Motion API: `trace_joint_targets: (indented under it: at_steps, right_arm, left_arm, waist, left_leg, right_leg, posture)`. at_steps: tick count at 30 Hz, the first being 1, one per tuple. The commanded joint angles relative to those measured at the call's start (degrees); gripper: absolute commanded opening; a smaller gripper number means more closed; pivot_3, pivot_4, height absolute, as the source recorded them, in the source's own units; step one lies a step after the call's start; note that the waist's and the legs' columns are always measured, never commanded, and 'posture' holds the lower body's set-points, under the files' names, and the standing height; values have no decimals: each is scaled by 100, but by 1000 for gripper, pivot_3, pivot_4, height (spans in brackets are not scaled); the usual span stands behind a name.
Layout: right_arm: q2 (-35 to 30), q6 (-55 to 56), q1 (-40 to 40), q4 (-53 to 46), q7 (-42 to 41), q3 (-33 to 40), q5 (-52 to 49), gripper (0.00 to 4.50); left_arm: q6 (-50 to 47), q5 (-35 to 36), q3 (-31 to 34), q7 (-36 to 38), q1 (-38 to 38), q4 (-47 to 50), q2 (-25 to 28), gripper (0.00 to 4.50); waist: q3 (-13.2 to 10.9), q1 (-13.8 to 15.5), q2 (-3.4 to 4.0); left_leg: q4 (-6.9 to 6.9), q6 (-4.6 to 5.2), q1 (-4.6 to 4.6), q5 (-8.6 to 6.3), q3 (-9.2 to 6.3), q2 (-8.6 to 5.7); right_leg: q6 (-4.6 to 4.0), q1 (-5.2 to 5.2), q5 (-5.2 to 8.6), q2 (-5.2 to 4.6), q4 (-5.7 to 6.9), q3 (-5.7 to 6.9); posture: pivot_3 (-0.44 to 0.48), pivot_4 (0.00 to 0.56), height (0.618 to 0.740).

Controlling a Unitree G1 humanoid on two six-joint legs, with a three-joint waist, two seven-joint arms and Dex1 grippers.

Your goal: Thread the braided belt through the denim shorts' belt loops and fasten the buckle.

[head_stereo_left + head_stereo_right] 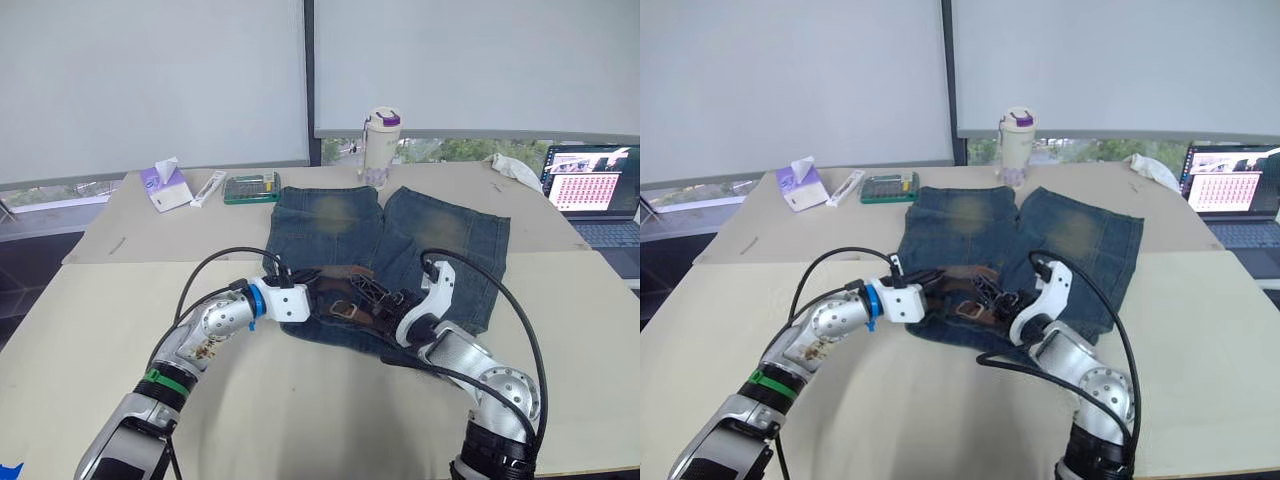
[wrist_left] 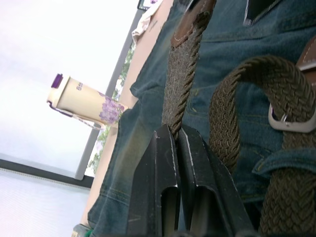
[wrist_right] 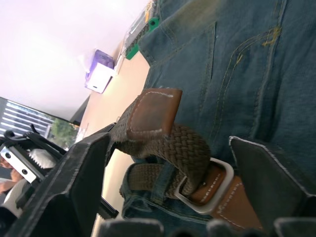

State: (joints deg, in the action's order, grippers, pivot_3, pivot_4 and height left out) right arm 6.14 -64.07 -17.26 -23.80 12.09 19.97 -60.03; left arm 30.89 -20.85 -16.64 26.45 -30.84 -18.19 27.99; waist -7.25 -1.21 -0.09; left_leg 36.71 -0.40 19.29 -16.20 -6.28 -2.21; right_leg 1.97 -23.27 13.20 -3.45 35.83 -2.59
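On faded denim shorts (image 1: 440,235); woven braided belt (image 2: 177,84).

arms: I'm wearing silver metal casings | wrists: white housings, blue ring on my left | cables: black loops | left forearm: green band

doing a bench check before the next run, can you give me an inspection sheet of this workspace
surface: beige table, bare near the front edge.
job's things: denim shorts lie flat; braided belt lies along the waistband, its tail passing through the buckle.
clutter: tissue box, white tube, green case, tumbler, white cloth, open laptop.
grippers: left claw shut on the braided belt; right claw open, straddling the belt's leather tip.
cables: black cables loop over both arms.
surroundings: drawn window blinds.
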Motion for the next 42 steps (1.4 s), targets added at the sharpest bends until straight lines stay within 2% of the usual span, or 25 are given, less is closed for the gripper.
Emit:
trace_joint_targets:
  at_steps: [1, 4, 13, 15, 18, 21, 26, 35, 36, 42]
  right_arm:
    - [169, 283, -113, -23, 109, -69, -343, 4023]
    - [119, 422, -185, 20, 167, -110, -459, 3141]
    - [-93, 621, -198, -56, 303, -288, -827, 37]
    - [-133, 649, -211, -62, 353, -326, -878, 37]
    - [-203, 692, -246, -54, 402, -381, -913, 0]
    - [-251, 758, -250, -38, 461, -468, -944, 0]
    - [-294, 871, -239, -48, 552, -588, -1026, 0]
    - [-343, 948, -191, -98, 721, -767, -1278, 0]
    - [-350, 962, -188, -96, 736, -781, -1291, 0]
    - [-403, 1052, -153, -106, 801, -852, -1360, 0]
  left_arm:
    - [-20, 85, 115, -51, 11, 217, 8, 0]
    - [-36, 78, 113, -46, 29, 234, 11, 0]
    - [-74, 74, 101, -41, 59, 247, 15, 0]
    - [-171, 346, 123, 141, 94, 272, -40, 0]
    - [-114, 685, 133, 362, 128, 377, -77, 942]
    - [177, 359, 207, -147, 69, 313, -160, 1937]
    - [299, 266, 161, -337, 80, 234, -276, 3570]
    - [321, 45, 86, -677, -118, 3, -633, 3570]
    - [356, 41, 82, -698, -126, 14, -656, 3028]
    - [473, 37, 55, -718, -124, 8, -675, 1047]
  waist:
    - [0, 0, 0]
    - [0, -1, 0]
    - [0, -2, 0]
    - [0, -1, 0]
    - [0, -4, 0]
    - [0, 1, 0]
    - [0, 3, 0]
    - [0, 14, 0]
    - [0, 11, 0]
    - [0, 10, 0]
  left_leg:
    - [0, 0, -1, 0, 0, 0]
    - [0, 0, 0, 0, 1, 0]
    - [0, 0, 0, 0, 2, 1]
    - [0, 0, 0, 0, 2, 1]
    - [0, 0, 0, 0, 1, 2]
    - [0, 0, 0, 0, 1, 2]
    - [0, 0, 1, 0, 4, 1]
    - [2, 0, 1, 0, 6, -1]
    - [2, 0, 1, 0, 6, 0]
    - [2, 1, 1, 0, 6, 1]
  right_leg:
    - [0, 0, 0, 0, 1, 1]
    - [0, 0, 0, 0, 0, 0]
    - [0, 0, 0, 1, 0, 0]
    - [0, 0, 0, 1, 0, 0]
    - [0, 0, 0, 0, 0, 0]
    - [0, 0, 0, 1, -2, 0]
    - [0, 1, 0, -1, -2, -1]
    - [0, 3, 0, 1, -3, 0]
    - [0, 3, 0, 0, -3, 0]
    - [0, 3, 0, 2, -3, 0]
  posture:
    - [0, 150, 740]
    - [0, 150, 740]
    - [0, 150, 740]
    - [0, 150, 740]
    - [0, 150, 740]
    - [0, 150, 740]
    - [0, 150, 740]
    - [0, 150, 740]
    - [0, 150, 740]
    - [0, 150, 740]
